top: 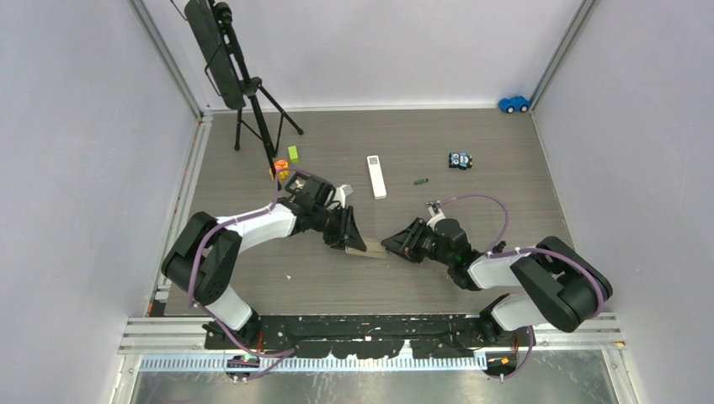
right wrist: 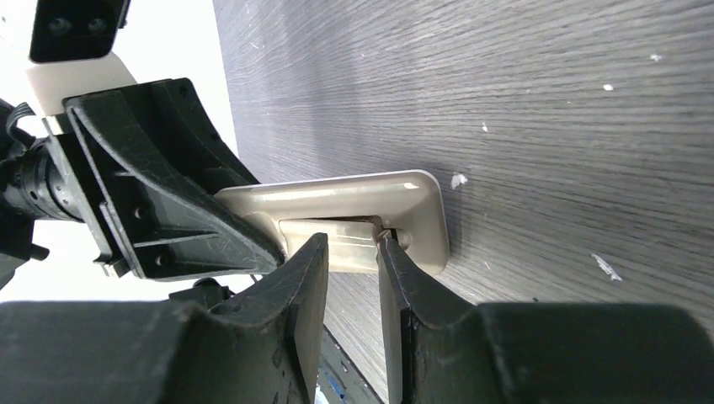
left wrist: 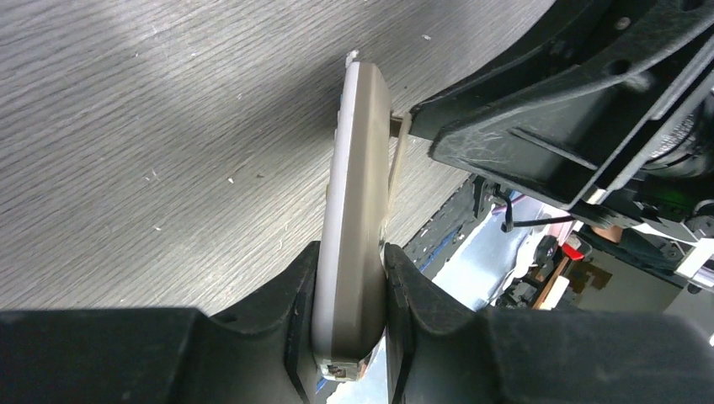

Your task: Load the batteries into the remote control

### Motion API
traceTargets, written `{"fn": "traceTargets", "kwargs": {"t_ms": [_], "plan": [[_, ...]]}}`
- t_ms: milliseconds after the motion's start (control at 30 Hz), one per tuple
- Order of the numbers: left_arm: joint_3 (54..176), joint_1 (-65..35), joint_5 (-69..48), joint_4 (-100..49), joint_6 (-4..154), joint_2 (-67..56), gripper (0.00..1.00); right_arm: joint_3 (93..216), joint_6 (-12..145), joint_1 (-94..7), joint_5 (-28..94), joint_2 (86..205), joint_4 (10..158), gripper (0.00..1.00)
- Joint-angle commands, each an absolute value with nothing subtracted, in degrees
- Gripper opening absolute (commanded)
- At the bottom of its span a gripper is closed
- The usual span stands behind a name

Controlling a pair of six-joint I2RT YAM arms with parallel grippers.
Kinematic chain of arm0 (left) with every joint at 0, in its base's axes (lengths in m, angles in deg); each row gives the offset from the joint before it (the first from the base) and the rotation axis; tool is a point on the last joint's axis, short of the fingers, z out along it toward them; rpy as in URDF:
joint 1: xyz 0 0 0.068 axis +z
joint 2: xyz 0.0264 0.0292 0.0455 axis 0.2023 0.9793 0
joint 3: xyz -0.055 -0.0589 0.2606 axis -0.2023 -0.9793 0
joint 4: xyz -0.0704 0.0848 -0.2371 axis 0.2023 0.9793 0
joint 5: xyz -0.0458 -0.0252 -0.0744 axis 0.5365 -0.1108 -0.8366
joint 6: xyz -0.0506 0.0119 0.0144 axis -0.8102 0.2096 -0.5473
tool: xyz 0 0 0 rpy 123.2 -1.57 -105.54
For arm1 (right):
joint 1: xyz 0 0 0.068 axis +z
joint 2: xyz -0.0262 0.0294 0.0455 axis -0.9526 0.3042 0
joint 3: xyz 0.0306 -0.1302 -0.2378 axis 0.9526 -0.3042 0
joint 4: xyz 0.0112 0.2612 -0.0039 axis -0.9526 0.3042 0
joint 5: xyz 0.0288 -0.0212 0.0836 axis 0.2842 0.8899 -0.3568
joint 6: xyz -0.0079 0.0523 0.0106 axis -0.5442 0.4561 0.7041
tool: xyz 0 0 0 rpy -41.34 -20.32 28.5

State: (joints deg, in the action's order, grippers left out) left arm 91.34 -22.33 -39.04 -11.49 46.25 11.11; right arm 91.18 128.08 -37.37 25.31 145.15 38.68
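My left gripper (top: pixel 352 238) is shut on one end of a beige remote (left wrist: pixel 358 210) and holds it on its long edge on the table. In the top view the remote (top: pixel 370 249) lies between both grippers. My right gripper (right wrist: pixel 352 252) is at the remote's (right wrist: pixel 354 202) back face, its jaws a narrow gap apart with nothing between them. One fingertip touches the end of the battery cover (right wrist: pixel 328 244). A single dark green battery (top: pixel 421 181) lies on the table beyond the right gripper (top: pixel 396 244). No other batteries show.
A second, white remote (top: pixel 376 176) lies mid-table. A tripod (top: pixel 253 93) stands at the back left, with a green block (top: pixel 293 153) and an orange piece (top: pixel 279 172) near it. A small toy (top: pixel 460 160) and a blue toy car (top: pixel 514 103) are at the back right.
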Motion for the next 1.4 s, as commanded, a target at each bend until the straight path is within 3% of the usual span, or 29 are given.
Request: {"fn": "traceTargets", "kwargs": {"t_ms": [0, 200, 433, 600, 733, 1000, 1100, 1367], "plan": [[90.92, -24.35, -26.94, -4.73, 49.33, 13.75, 0.0, 93.88, 129.6, -35.95, 18.95, 139.42, 28.99, 0.33], [92.98, -24.33, -21.51, 0.08, 51.67, 11.36, 0.0, 94.19, 127.3, -37.32, 25.48, 135.48, 44.42, 0.33], [99.18, -24.36, -7.75, 12.48, 58.16, 9.95, 0.0, 101.17, 118.85, -37.4, 38.79, 125.05, 76.13, 0.37], [101.76, -24.28, -2.98, 16.46, 60.41, 10.22, 0.0, 106.6, 119.0, -37.55, 45.54, 127.87, 92.95, 0.41], [102.78, -24.34, -2.03, 17.41, 62.71, 9.64, 0.0, 107.54, 119.44, -37.53, 45.17, 130.68, 95.57, 0.48], [102.8, -24.32, -16.94, 13.97, 65.61, 2.79, 0.0, 112.22, 106.54, -37.57, 35.7, 124.19, 95.27, 0.69], [103.77, -24.57, -33.03, 14.8, 67.85, 0.58, 0.0, 113.99, 100.04, -37.57, 27.37, 120.16, 93.95, 0.77], [106.57, -26.93, -47.43, 20.48, 74.15, -8.16, 0.0, 120.05, 90.16, -37.12, 5.54, 115.11, 84.98, 0.8]]}}
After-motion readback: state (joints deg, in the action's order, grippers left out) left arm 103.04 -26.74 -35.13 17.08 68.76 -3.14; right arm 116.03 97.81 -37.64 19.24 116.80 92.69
